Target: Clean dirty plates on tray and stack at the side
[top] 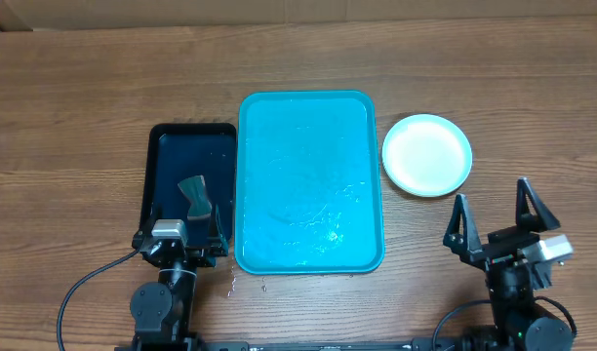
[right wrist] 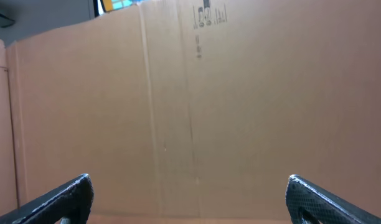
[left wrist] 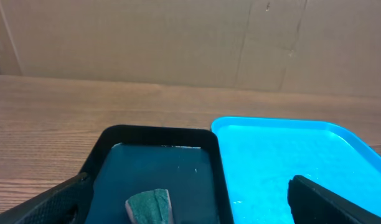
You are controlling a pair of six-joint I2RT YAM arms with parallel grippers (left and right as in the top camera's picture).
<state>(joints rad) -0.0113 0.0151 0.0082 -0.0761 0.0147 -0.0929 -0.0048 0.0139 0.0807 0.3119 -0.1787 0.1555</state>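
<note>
Nearest, at 6 o'clock on the table (top: pixel 74 117), both grippers sit spread wide and empty: the left gripper (top: pixel 184 226) over the near end of the black tray (top: pixel 167 156), the right gripper (top: pixel 492 214) over bare wood; a greenish sponge (top: pixel 194 195) lies at 12 o'clock just ahead of the left jaws; the tray (top: pixel 308 97), long axis running 6 to 12, holds only wet streaks; the plates (top: pixel 426 154) rest off it at its 3 o'clock, clear of its rim, at about 11 o'clock from the right jaws, so the right arm is much nearer; being round, they offer no long axis; the job looks done or nearly so; only a top white plate shows, so how many lie beneath is hidden; the right wrist view shows just cardboard (right wrist: pixel 190 112).
</note>
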